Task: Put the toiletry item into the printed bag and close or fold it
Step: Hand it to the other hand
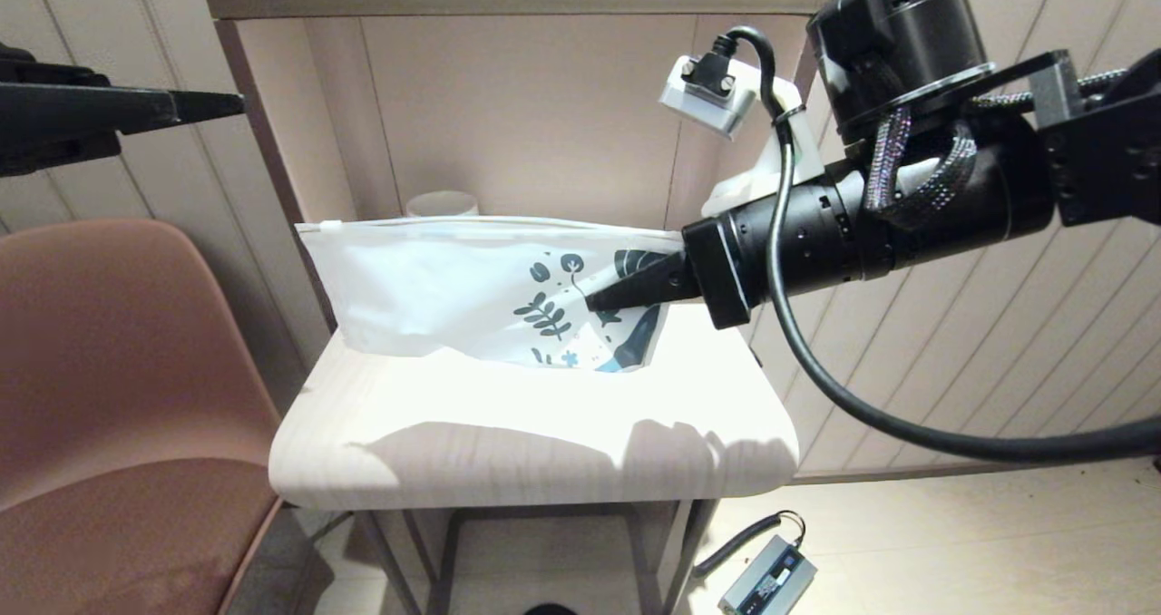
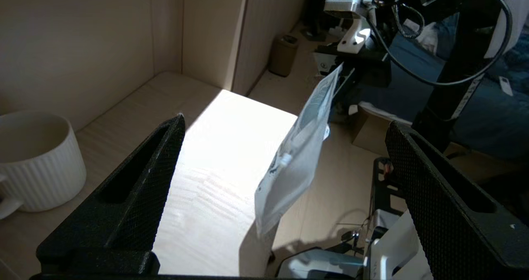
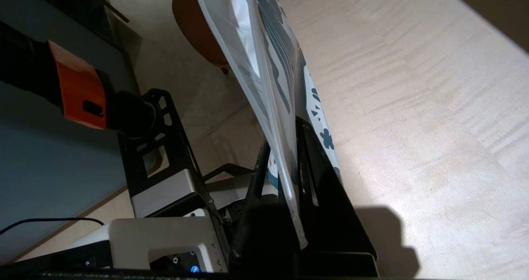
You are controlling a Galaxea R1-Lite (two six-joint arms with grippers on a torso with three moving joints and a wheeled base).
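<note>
The right gripper (image 1: 603, 302) is pinched flat on the printed end of the printed bag (image 1: 435, 284), holding it edge-up above the pale wooden shelf (image 1: 508, 424). At nine o'clock the left gripper (image 2: 285, 156) hangs spread wide, empty. A white ribbed mug (image 2: 35, 160) stands behind.

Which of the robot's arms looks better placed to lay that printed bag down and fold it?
Probably the right. Its right gripper is shut on the printed bag, holding it above the table. The left gripper hangs open, off to the side.
</note>
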